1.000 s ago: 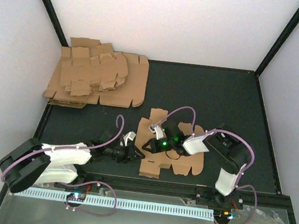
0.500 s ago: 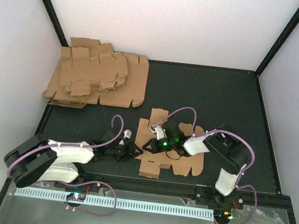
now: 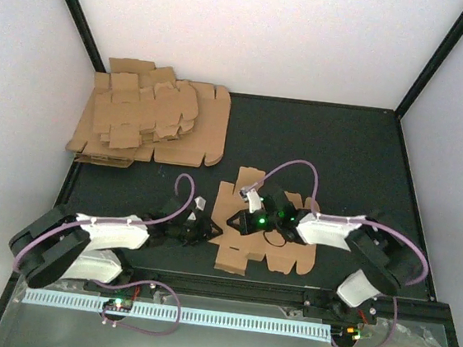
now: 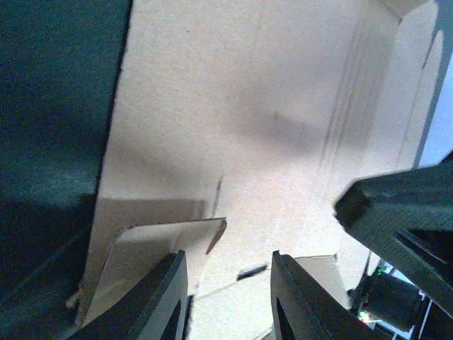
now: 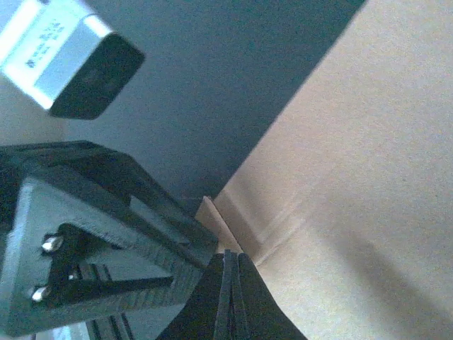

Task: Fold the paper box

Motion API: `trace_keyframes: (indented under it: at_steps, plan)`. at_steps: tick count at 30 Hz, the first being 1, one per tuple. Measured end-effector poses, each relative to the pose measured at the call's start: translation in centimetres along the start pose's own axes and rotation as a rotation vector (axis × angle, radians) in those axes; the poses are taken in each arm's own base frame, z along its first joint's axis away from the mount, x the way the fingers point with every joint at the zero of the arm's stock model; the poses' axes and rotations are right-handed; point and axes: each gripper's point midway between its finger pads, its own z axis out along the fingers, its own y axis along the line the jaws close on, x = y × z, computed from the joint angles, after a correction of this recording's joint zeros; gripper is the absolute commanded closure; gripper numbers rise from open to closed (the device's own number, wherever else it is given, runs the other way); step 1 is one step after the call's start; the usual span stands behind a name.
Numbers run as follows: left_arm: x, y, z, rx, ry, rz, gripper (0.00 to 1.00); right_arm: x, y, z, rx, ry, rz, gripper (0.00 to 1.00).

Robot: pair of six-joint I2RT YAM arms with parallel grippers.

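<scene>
Agape, left pincer (image 4: 228, 301) over paper box (image 4: 248, 127)

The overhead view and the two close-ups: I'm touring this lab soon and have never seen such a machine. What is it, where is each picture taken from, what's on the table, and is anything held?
These are two small robot arms bolted at the near edge of a dark table. The overhead view looks down from above and behind them; each close-up comes from a camera on one wrist. Between the arms lies a flat die-cut cardboard sheet, the paper box, not yet folded up. A pile of cardboard sheets sits in the far left corner. The left gripper is open just above the sheet. The right gripper is shut at the sheet's edge; whether it pinches cardboard, I cannot tell.
</scene>
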Motion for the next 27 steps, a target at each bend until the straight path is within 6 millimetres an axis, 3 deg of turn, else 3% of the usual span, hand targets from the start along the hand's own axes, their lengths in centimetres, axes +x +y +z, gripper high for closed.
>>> trace_keyframes:
  at_steps: [4, 9, 14, 18, 22, 27]
  plan:
    - [-0.5, -1.4, -0.8, 0.005, -0.019, 0.059, 0.6, -0.7, 1.4, -2.3, 0.015, -0.027, -0.058, 0.98]
    - [-1.0, -5.1, -1.3, 0.073, -0.008, 0.171, 0.55, 0.4, 2.4, -4.8, 0.03, 0.007, -0.098, 0.98]
    - [-1.4, -8.9, -1.4, 0.123, 0.024, 0.299, 0.55, 3.5, 3.1, -7.3, 0.005, 0.061, -0.089, 0.98]
    - [-2.2, -12.3, -0.9, 0.136, 0.048, 0.416, 0.58, 6.3, 2.9, -8.0, -0.008, 0.122, -0.054, 0.98]
    - [-2.6, -14.4, 0.4, 0.145, 0.099, 0.499, 0.64, 8.9, 2.5, -7.8, -0.004, 0.197, -0.023, 0.98]
    - [-2.2, -12.8, 2.8, 0.093, 0.191, 0.524, 0.89, 10.9, 2.5, -7.8, -0.003, 0.245, -0.003, 0.98]
